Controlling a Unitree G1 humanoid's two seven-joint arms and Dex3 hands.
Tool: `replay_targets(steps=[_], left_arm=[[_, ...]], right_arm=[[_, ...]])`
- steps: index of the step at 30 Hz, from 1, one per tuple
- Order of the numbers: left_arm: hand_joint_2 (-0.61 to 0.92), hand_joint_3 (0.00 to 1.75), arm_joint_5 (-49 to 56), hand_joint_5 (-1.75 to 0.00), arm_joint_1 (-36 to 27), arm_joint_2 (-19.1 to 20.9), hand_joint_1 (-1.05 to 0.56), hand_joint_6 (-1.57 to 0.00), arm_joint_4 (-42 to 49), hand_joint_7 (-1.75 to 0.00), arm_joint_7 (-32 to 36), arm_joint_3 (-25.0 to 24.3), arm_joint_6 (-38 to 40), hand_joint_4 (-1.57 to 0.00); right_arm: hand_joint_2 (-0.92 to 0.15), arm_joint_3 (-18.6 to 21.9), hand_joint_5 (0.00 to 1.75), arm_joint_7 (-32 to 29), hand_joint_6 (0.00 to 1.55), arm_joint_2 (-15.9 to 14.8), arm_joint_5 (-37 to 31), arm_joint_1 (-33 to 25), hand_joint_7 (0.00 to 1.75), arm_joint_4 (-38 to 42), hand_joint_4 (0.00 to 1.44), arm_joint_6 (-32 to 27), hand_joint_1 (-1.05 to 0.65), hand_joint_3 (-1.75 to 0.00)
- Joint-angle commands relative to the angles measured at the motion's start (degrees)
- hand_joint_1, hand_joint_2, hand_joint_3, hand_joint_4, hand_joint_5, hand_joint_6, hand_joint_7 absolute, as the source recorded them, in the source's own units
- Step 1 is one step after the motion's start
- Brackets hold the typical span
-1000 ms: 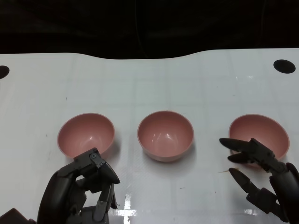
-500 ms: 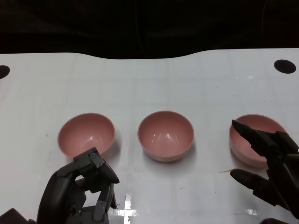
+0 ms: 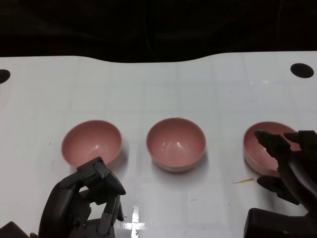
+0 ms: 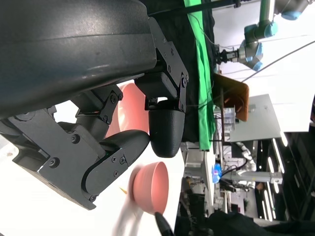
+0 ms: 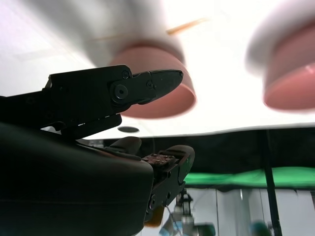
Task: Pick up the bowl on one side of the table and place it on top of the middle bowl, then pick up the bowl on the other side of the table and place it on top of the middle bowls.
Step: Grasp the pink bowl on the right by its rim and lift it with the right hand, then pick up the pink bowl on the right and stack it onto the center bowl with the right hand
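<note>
A: What is seen from the head view, left to right?

B: The left hand point(image 3: 86, 201) is seen low over the white table point(image 3: 158, 89), its fingers curled in with nothing held. The left bowl point(image 3: 91, 144) is found just beyond its fingertips, not touched. The middle bowl point(image 3: 176, 144) is set well apart from both hands. The right bowl point(image 3: 262, 144) is partly covered by the right hand point(image 3: 287, 163), whose fingers are spread over its near rim; nothing is gripped.

A: Is contact with that bowl shown?

B: It cannot be told from the head view. In the right wrist view the fingers point(image 5: 147, 83) are shown parted, with the right bowl point(image 5: 162, 101) blurred just beyond them, and no closed grip is seen. The middle bowl point(image 5: 290, 81) is also caught there, farther off.

A: And what is added by the left wrist view?

B: The curled fingers point(image 4: 162, 130) are shown close up, empty. One pink bowl point(image 4: 150, 187) is seen past them, and another is glimpsed behind them. A green cloth point(image 4: 204, 73) and a grey robot arm point(image 4: 256, 34) are shown in the background, which the head view leaves dark.
</note>
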State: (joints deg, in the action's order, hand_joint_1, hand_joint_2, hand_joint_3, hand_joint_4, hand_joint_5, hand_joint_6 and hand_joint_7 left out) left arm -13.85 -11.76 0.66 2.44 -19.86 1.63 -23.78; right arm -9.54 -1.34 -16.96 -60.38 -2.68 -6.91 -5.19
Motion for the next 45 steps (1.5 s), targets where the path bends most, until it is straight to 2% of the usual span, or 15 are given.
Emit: replay_targets(steps=[1,12,18,19,20,22,24,26,27,28,31,33,34,39,45], left_arm=[[0.45,1.23,-0.6,-1.75,0.0,0.8,-0.28,-0.75,-0.2,-1.55,-0.7,-0.6,-0.3,-0.84],[0.46,1.22,-0.7,-1.75,-0.3,0.6,-0.28,-0.74,-0.7,-1.55,-0.5,-0.5,0.0,-0.83],[0.46,1.2,-0.5,-1.75,-0.6,0.6,-0.28,-0.74,-0.8,-1.53,-0.4,-0.4,-0.2,-0.82],[0.47,1.19,-0.4,-1.75,-0.7,0.6,-0.29,-0.74,-1.0,-1.53,-0.2,-0.4,-0.1,-0.82],[0.47,1.18,-0.4,-1.75,-0.7,0.6,-0.29,-0.74,-1.1,-1.53,-0.2,-0.4,0.0,-0.82],[0.48,1.17,-0.4,-1.75,-0.8,0.5,-0.29,-0.74,-1.3,-1.53,-0.1,-0.3,0.2,-0.82],[0.48,1.16,-0.6,-1.75,-0.7,0.5,-0.29,-0.74,-1.2,-1.53,-0.4,-0.3,0.0,-0.82],[0.49,1.16,-0.2,-1.75,-0.8,0.6,-0.29,-0.74,-1.3,-1.53,-0.2,-0.3,0.1,-0.82],[0.49,1.16,0.0,-1.75,-0.9,0.6,-0.29,-0.74,-1.3,-1.53,-0.1,-0.3,0.1,-0.82],[0.49,1.16,-0.1,-1.75,-0.8,0.6,-0.29,-0.74,-1.3,-1.53,-0.2,-0.3,0.0,-0.82],[0.49,1.16,-0.1,-1.75,-0.7,0.6,-0.28,-0.74,-1.1,-1.53,-0.2,-0.3,-0.1,-0.82],[0.48,1.16,0.0,-1.75,-0.8,0.6,-0.28,-0.74,-1.2,-1.53,0.0,-0.3,0.1,-0.82],[0.48,1.17,0.2,-1.75,-0.8,0.6,-0.28,-0.74,-1.2,-1.53,0.0,-0.3,0.0,-0.82],[0.48,1.17,0.0,-1.75,-0.8,0.6,-0.28,-0.74,-1.4,-1.53,-0.1,-0.2,0.4,-0.82],[0.48,1.19,0.3,-1.75,-0.8,0.6,-0.28,-0.75,-1.2,-1.53,-0.1,-0.2,-0.1,-0.82]], right_arm=[[-0.84,-1.6,0.56,0.8,0.33,-2.0,-0.9,2.2,0.07,3.3,0.11,-1.6,-0.61,0.0],[-0.88,-7.5,0.3,0.3,0.42,-4.2,-0.9,9.9,0.01,17.5,0.32,-4.5,-0.57,-0.01],[-0.91,-9.0,0.28,-7.1,0.68,-4.5,2.3,13.6,0.06,25.7,0.68,-0.7,-0.37,0.0],[-0.92,-8.9,0.78,-9.0,0.86,-4.5,3.3,14.3,0.1,27.2,0.83,0.7,-0.29,-0.02],[-0.92,-8.8,1.13,-10.3,0.98,-4.5,4.1,14.8,0.11,28.4,0.83,1.7,-0.25,-0.04],[-0.92,-8.7,1.56,-12.7,1.14,-4.5,5.8,15.8,0.15,30.6,0.82,3.4,-0.22,-0.1],[-0.92,-8.8,1.7,-16.5,1.2,-4.6,6.8,16.9,0.26,32.9,0.87,5.7,-0.22,-0.13],[-0.9,-8.9,1.74,-19.7,0.98,-4.8,7.3,18.1,0.83,34.3,0.92,7.7,-0.21,-0.22],[-0.89,-9.1,1.74,-20.4,0.9,-4.9,7.5,18.5,1.0,34.7,0.92,8.2,-0.21,-0.26],[-0.87,-9.3,1.74,-22.1,0.88,-5.1,7.4,19.1,1.07,35.2,0.93,9.2,-0.21,-0.29],[-0.62,-10.1,1.75,-25.5,0.83,-5.5,6.7,20.6,1.34,35.7,0.95,11.0,-0.22,-0.76],[-0.55,-10.5,1.75,-26.8,0.78,-5.6,6.5,21.1,1.53,35.3,0.95,11.6,-0.22,-0.92],[-0.53,-10.7,1.75,-27.3,0.77,-5.6,6.5,21.2,1.58,34.5,0.95,11.8,-0.23,-0.96],[-0.5,-11.4,1.75,-29.3,0.75,-5.0,6.6,21.2,1.68,30.0,0.98,13.6,-0.25,-0.89],[-0.39,-12.7,1.75,-27.0,0.73,-4.1,6.6,22.0,1.75,23.8,0.97,15.9,-0.19,-1.0]])
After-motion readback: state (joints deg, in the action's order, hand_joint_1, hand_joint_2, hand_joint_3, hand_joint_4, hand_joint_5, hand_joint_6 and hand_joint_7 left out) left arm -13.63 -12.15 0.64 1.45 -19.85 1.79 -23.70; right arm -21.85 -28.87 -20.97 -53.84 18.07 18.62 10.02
